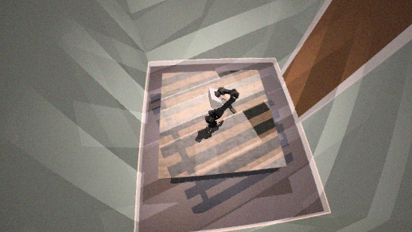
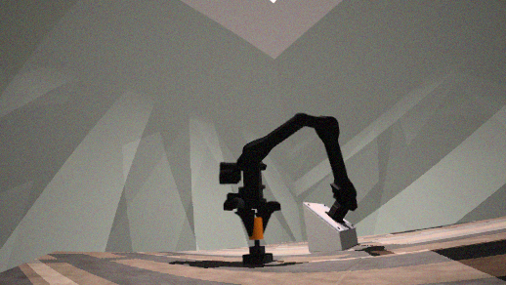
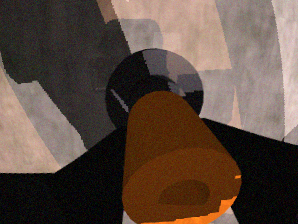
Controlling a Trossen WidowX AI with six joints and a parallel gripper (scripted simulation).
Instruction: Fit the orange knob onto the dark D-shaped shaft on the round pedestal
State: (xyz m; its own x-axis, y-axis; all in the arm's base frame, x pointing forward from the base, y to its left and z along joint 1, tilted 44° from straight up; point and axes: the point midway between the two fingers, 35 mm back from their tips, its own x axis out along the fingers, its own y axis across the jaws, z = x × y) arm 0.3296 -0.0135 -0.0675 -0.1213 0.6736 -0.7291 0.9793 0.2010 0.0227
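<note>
The orange knob (image 2: 258,227) (image 3: 167,127) is upright between the fingertips of my gripper (image 2: 257,234), which is shut on it. In the wrist view the knob's wide end faces the camera and its narrower end points at the pedestal. The round dark pedestal (image 2: 264,259) (image 3: 118,97) stands below. A length of the dark shaft (image 2: 257,246) shows between knob and pedestal, so the knob is not down on the pedestal. Whether the shaft's tip is inside the hole is hidden. The shaft's flat side does not show. In the top view the gripper is too small to read.
The arm's base is mounted on a pale block with a sloped top (image 1: 214,98) (image 2: 319,231), beyond the pedestal to the right in the exterior view. The arm (image 2: 283,134) arches from it to the knob. Striped light and dark patches cover the table top (image 1: 223,155).
</note>
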